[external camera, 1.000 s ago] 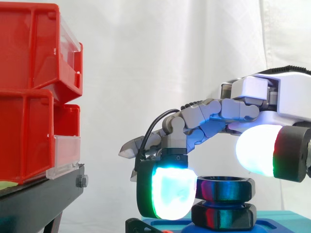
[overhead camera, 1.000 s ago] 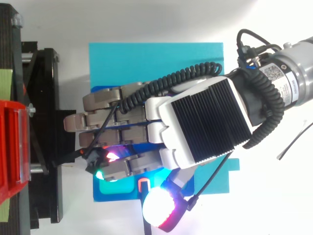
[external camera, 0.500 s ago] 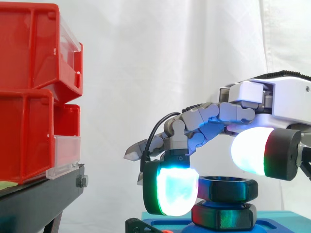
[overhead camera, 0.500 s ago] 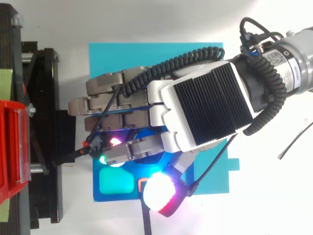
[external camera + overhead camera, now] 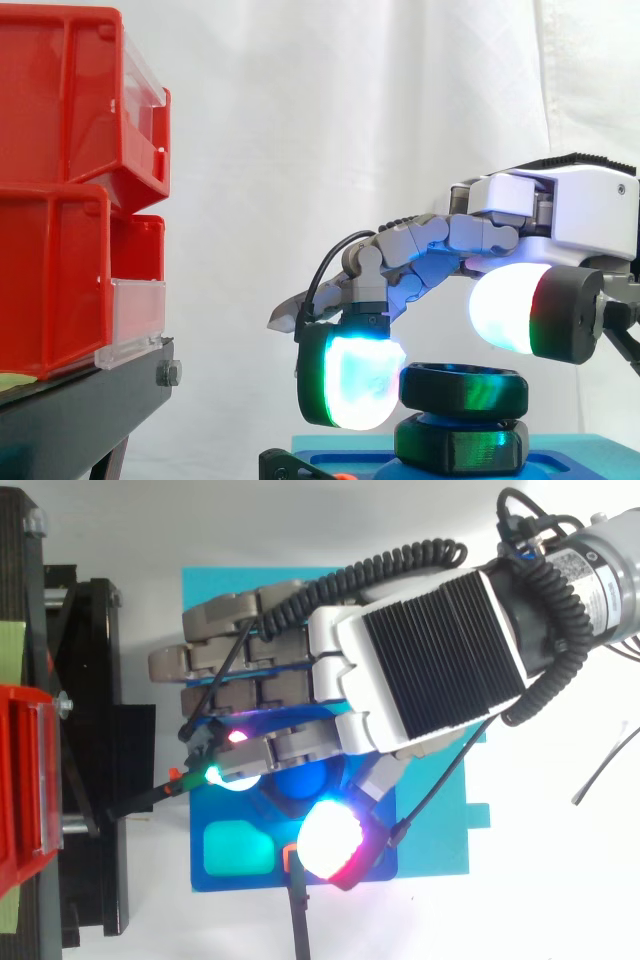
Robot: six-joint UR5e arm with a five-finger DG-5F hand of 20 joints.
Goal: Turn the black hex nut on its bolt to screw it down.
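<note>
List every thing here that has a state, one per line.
black hex nut: level, atop the lower black nut, not pinched.
hand: open, one pad beside the hex nut, thumb pad above it.
red bins: stacked on the black stand.

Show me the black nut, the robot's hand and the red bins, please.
black nut (image 5: 465,390): side view, its front face.
hand (image 5: 425,670): top view, its ribbed black back.
red bins (image 5: 50,285): side view, the lower bin's side wall.
</note>
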